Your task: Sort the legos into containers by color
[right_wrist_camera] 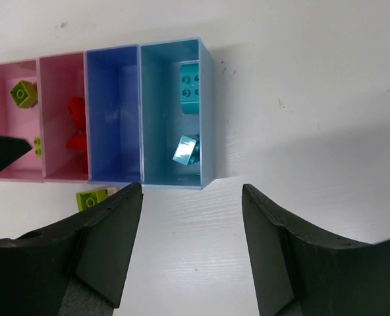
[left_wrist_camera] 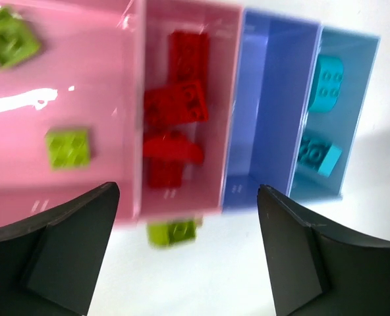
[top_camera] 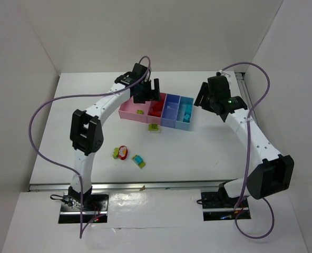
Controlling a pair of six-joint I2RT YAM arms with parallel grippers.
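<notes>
The four joined containers [top_camera: 127, 112] stand mid-table: pink, pink, blue, light blue. The left pink bin [left_wrist_camera: 89, 79] holds two lime legos [left_wrist_camera: 68, 147]. The second pink bin holds several red legos [left_wrist_camera: 178, 105]. The blue bin [right_wrist_camera: 112, 112] is bare. The light blue bin [right_wrist_camera: 162, 112] holds two teal legos [right_wrist_camera: 190, 85]. A lime lego [top_camera: 155, 127] lies on the table just in front of the bins and shows in the left wrist view [left_wrist_camera: 172, 232]. My left gripper [top_camera: 148, 95] hovers open over the pink bins. My right gripper [top_camera: 203, 97] is open and empty right of the bins.
Two loose clusters lie nearer the arms: a lime and red lego pair [top_camera: 120, 153] and a teal and lime pair [top_camera: 139, 161]. White walls enclose the table on the left, back and right. The left arm's purple cable loops out to the left.
</notes>
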